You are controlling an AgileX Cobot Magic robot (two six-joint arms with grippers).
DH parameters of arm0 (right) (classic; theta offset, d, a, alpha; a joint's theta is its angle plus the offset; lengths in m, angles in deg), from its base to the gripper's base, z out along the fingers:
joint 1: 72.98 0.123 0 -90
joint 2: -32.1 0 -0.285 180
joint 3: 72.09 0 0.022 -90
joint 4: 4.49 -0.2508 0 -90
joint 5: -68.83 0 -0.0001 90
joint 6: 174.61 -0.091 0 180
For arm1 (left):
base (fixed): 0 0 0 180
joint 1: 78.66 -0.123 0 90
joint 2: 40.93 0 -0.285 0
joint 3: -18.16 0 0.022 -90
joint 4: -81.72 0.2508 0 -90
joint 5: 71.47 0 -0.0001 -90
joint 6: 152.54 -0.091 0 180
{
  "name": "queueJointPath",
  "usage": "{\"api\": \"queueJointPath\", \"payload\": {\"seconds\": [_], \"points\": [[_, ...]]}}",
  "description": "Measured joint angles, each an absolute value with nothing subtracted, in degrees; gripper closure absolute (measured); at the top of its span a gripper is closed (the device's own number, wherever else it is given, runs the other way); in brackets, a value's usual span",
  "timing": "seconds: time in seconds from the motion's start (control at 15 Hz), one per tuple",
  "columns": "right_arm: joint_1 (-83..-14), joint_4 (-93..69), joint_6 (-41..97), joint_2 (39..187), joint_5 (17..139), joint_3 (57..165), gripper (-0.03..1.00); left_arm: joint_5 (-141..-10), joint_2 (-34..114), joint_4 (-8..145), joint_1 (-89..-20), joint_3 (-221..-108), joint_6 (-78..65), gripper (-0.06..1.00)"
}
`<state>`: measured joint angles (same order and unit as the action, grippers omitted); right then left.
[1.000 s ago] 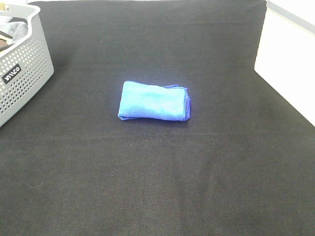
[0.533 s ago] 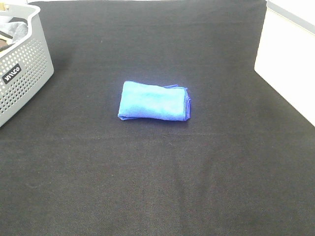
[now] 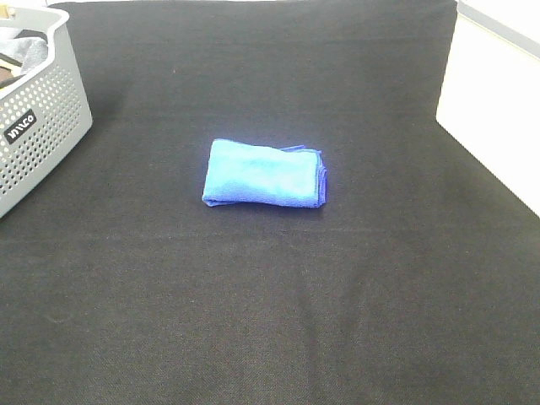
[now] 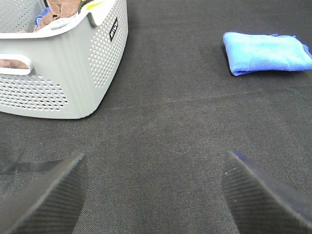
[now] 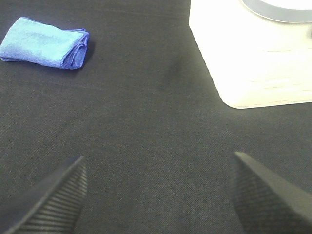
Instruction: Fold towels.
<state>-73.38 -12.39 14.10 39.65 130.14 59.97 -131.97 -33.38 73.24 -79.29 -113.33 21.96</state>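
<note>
A bright blue towel (image 3: 263, 174) lies folded into a small thick rectangle in the middle of the black table, its stacked edges facing right. The left wrist view shows the towel (image 4: 265, 52) far off, and my left gripper (image 4: 155, 195) stands open with nothing between its ribbed fingers (image 4: 46, 197). From the right wrist camera the towel (image 5: 45, 43) also lies well away. My right gripper (image 5: 158, 197) is open and empty above bare cloth. Neither gripper appears in the high view.
A grey perforated basket (image 3: 38, 126) with cloths inside stands at the table's back left; it is large in the left wrist view, basket (image 4: 73, 73). A white container (image 5: 253, 53) sits at the right edge, white container (image 3: 494, 101).
</note>
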Motion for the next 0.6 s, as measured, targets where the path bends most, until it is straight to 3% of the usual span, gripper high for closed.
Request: {"api": "queueJointPath", "payload": {"seconds": [0.6], "points": [[-73.5, -12.4, 14.1, 39.7, 130.1, 60.0, 0.21, -132.0, -33.4, 73.2, -79.3, -113.3, 22.0, 0.21]]}}
